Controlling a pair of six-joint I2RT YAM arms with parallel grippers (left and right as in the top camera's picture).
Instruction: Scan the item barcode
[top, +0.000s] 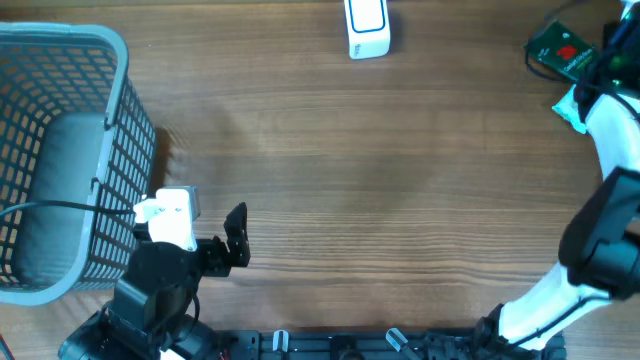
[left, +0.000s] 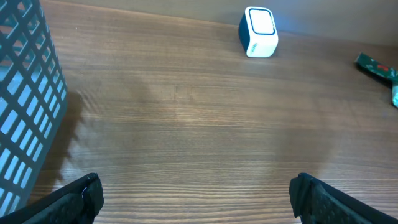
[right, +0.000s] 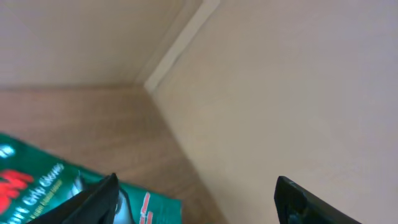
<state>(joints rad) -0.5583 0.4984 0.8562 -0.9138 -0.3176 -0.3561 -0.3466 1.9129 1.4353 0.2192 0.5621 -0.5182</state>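
One grey mesh basket stands at the left edge of the wooden worktop. One white barcode scanner stands at the far edge near the middle. One green packet lies in the far right corner. Two arms are in view.

The left arm sits folded at the near left, just beside the basket, with a black cable running over the basket's rim to it. The left jaws point out across the bare wood. In the left wrist view they stand wide with nothing between them, and the scanner and the packet are well ahead.

The right arm stretches from the near right edge to the far right corner, its wrist above the packet. The right jaws are spread apart. In the right wrist view the packet lies flat on the wood under one finger, not pinched.

The worktop is brown wood grain. Behind the corner rises a plain beige wall.
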